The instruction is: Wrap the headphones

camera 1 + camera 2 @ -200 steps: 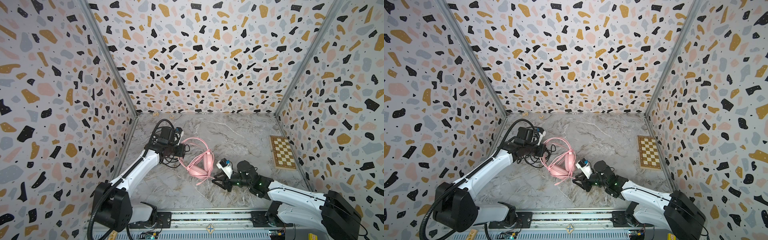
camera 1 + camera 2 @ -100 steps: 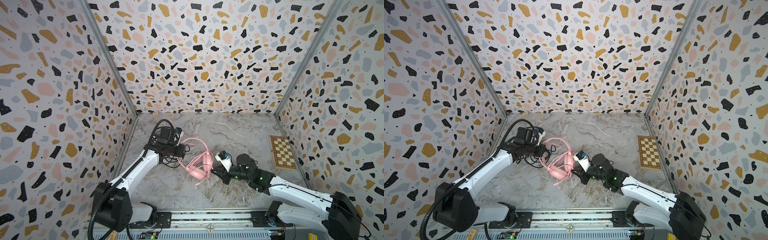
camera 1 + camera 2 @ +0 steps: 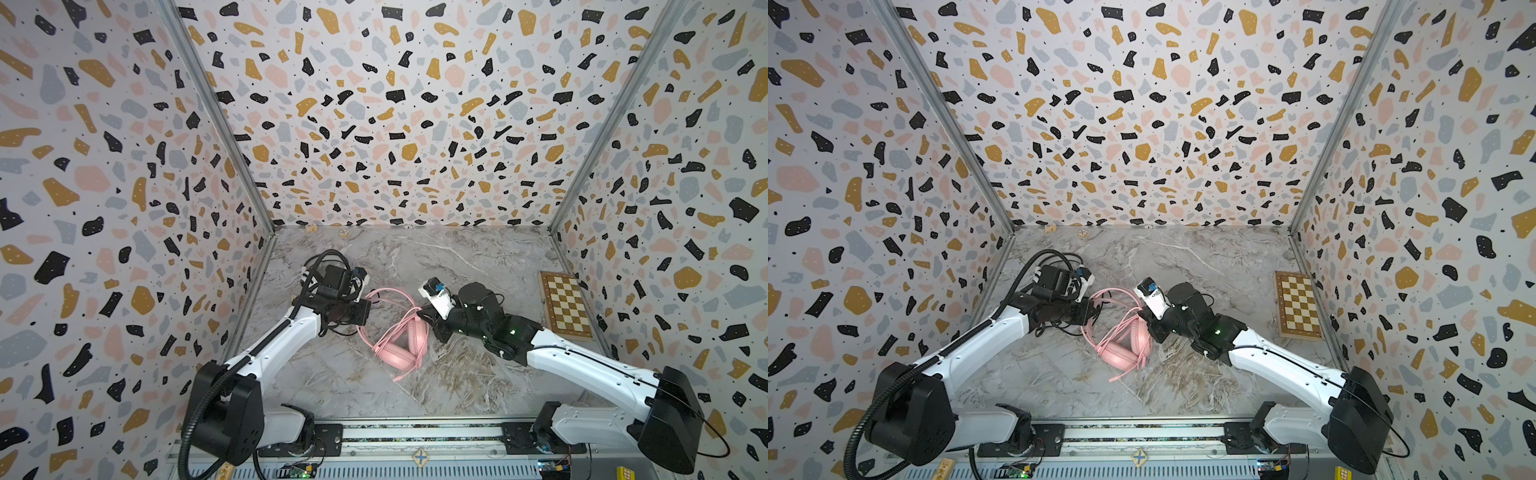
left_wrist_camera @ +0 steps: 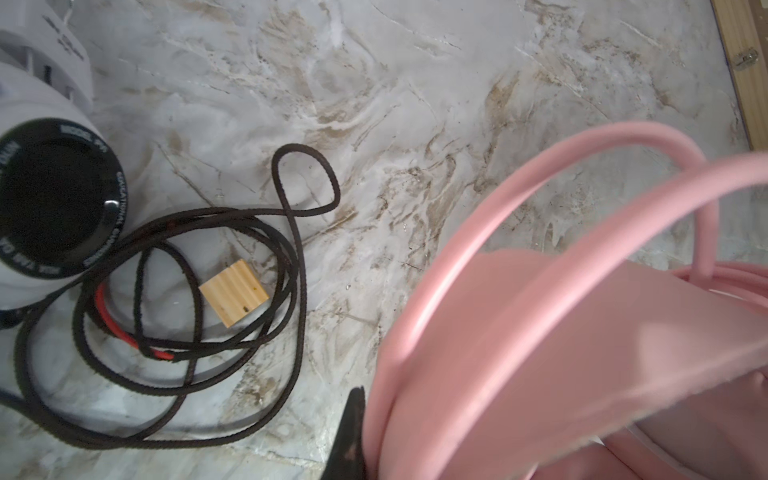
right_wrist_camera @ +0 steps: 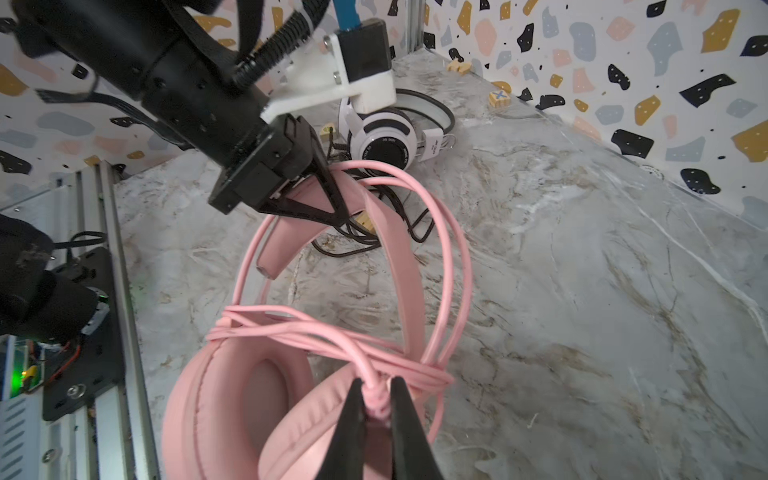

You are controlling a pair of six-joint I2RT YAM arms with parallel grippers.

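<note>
pink headset [image 3: 400, 348] sits near the middle of the marble worktop [image 3: 465, 257], between both arms, seen in both top views. left end effector [image 5: 338, 215] is clamped together on its headband. the band is raised toward that arm and the ear cups are lower; cannot tell if the cups rest on the worktop. pink cable [image 5: 291, 327] is looped around the headband and bunched in several strands just above the ear cups. right end effector [image 5: 377, 409] is pinched tight on a knot of that bundle, right by one ear cup. a loose cable tail trails on the worktop toward the front rail in a top view. white headset [image 5: 384, 139] with black pads lies on the worktop near the left arm's wrist. its black cable [image 4: 293, 253] lies in a loose coil around a small wooden block [image 4: 233, 292]. chessboard [image 3: 565, 305] lies flat by the right wall, well apart from both headsets.
</note>
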